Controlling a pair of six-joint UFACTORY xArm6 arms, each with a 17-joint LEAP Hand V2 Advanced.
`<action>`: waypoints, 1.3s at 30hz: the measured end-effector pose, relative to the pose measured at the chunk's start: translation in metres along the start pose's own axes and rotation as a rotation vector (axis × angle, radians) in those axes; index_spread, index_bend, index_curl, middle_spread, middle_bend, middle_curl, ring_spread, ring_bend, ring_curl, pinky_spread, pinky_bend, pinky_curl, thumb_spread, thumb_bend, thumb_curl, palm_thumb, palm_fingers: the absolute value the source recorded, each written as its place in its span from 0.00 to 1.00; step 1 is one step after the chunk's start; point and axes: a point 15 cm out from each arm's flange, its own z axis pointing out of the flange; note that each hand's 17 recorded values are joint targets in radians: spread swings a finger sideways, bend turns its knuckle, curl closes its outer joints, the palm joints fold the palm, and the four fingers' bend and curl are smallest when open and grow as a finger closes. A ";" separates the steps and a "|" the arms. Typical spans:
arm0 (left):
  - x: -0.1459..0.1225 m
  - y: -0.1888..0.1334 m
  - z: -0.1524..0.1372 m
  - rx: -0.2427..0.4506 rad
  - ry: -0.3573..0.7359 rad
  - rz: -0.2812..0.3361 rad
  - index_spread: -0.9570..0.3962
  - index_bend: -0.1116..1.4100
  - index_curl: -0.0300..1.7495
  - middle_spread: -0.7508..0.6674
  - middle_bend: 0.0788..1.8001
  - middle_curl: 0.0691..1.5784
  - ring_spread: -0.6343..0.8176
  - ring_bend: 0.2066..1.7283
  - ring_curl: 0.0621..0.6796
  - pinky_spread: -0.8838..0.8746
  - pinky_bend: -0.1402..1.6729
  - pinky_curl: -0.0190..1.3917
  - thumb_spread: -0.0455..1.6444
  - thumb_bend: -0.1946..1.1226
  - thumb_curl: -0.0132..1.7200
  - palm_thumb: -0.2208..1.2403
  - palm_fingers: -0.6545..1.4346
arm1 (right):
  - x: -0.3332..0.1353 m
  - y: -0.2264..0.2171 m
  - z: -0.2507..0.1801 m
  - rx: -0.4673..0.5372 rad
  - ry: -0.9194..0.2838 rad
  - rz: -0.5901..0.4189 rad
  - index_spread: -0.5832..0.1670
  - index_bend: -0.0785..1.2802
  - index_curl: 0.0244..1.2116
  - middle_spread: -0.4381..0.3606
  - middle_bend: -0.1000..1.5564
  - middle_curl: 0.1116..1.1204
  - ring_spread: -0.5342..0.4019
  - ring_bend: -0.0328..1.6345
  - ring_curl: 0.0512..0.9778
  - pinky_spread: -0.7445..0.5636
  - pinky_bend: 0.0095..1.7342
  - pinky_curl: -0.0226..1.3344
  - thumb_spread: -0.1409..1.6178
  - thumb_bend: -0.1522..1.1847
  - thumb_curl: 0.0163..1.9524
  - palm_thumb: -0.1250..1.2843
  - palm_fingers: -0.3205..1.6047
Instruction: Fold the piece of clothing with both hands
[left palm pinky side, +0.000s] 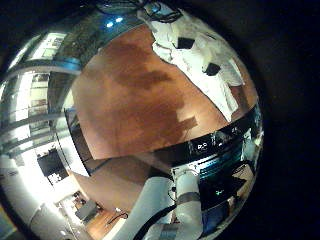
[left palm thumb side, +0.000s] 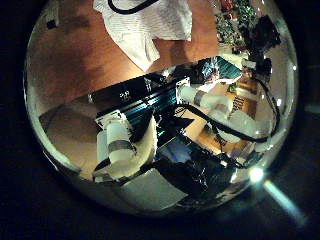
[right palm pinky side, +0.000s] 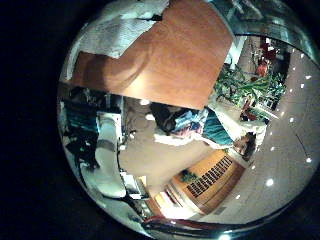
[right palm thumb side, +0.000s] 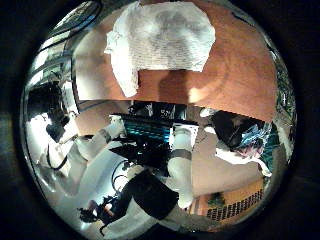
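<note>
The piece of clothing (right palm thumb side: 160, 40) is a pale striped cloth lying loosely spread on the wooden table (right palm thumb side: 230, 75), one edge rumpled. It also shows near the table's edge in the left thumb side view (left palm thumb side: 150, 28) and in the right little finger side view (right palm pinky side: 115, 35). Pale cloth (left palm pinky side: 200, 55) lies at the table's far side in the left little finger side view. My left hand's fingers are down at the cloth. Two pale, black-tipped fingers of my left hand show there; my right hand doesn't show clearly.
The bare wooden tabletop (left palm pinky side: 130, 95) spreads beside the cloth. White arm segments (right palm thumb side: 185, 150) and dark equipment (left palm thumb side: 150, 95) stand past the table's edge. Potted plants (right palm pinky side: 245, 85) stand off in the room.
</note>
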 end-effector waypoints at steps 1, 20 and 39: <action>0.002 -0.004 0.004 -0.007 -0.002 0.013 0.68 0.19 0.22 0.57 0.13 0.26 0.50 0.39 0.28 0.59 0.32 0.35 0.64 0.13 0.19 0.35 0.41 | -0.001 -0.001 0.001 -0.004 0.000 -0.002 0.32 0.17 0.20 0.56 0.21 0.25 0.72 0.39 0.19 0.82 0.39 0.16 0.79 0.11 0.11 0.26 0.23; 0.068 -0.043 0.121 0.012 0.038 0.156 0.74 0.18 0.21 0.74 0.06 0.21 0.63 0.36 0.25 0.68 0.31 0.32 0.64 0.12 0.18 0.32 0.37 | -0.018 0.008 -0.012 -0.135 -0.052 -0.012 0.33 0.17 0.21 0.55 0.21 0.25 0.70 0.39 0.19 0.83 0.37 0.17 0.79 0.10 0.10 0.25 0.24; 0.087 -0.060 0.176 -0.042 -0.025 0.173 0.76 0.17 0.19 0.81 0.07 0.18 0.72 0.37 0.24 0.75 0.35 0.29 0.58 0.12 0.18 0.28 0.32 | -0.006 0.029 -0.026 -0.072 -0.063 0.030 0.33 0.18 0.21 0.55 0.20 0.24 0.68 0.39 0.20 0.83 0.35 0.17 0.80 0.10 0.10 0.26 0.25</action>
